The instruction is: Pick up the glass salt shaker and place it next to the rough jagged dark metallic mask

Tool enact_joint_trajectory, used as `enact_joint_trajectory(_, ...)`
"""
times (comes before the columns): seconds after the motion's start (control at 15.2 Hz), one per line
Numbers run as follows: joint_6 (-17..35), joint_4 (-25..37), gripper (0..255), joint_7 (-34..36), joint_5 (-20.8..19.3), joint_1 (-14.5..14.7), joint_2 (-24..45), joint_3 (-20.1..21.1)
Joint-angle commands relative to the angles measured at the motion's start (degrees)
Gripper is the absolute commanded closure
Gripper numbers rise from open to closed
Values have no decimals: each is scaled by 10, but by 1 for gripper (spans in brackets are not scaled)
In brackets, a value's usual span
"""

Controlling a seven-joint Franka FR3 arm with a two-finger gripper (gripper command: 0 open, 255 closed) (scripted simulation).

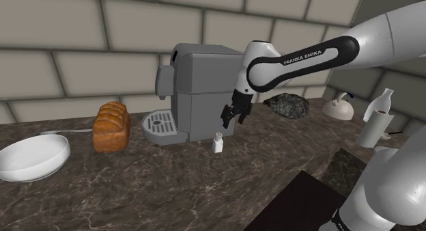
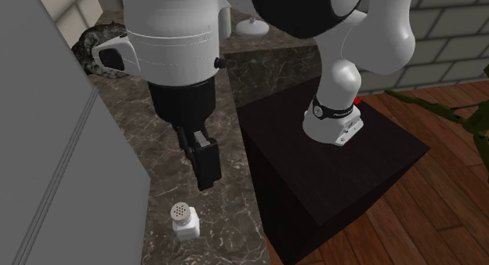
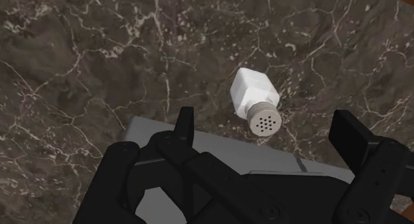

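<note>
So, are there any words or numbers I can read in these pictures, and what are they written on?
"FRANKA EMIKA": white letters on the dark band of the white robot arm.
Tiny white marks on the black ring near the arm's base: too small to read.
Nothing is written on the small white salt shaker with a dotted cap or on the grey boxy coffee machine.

The arm's white link point(image 2: 168, 36) is covering part of the dark mask point(image 2: 90, 44) in the second exterior view, where the grey coffee machine point(image 2: 47, 146) is running off the left edge. The shoulder view's left edge is clipping the white bowl point(image 1: 31, 158).
</note>
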Motion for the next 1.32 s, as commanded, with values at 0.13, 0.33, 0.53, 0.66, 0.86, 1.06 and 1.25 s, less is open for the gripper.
enact_joint_trajectory(0.13, 60, 31, 0, 18, -5, 3, 80, 11)
enact_joint_trajectory(0.33, 82, 32, 0, 21, -7, 5, 102, 14)
enact_joint_trajectory(0.53, 105, 25, 0, 22, -8, 6, 118, 15)
enact_joint_trajectory(0.66, 120, 22, 0, 23, -9, 6, 129, 16)
enact_joint_trajectory(0.86, 124, 21, 0, 23, -10, 6, 132, 16)
enact_joint_trajectory(1.06, 124, 21, 0, 23, -10, 6, 132, 16)
enact_joint_trajectory(1.25, 124, 21, 255, 23, -10, 6, 132, 16)
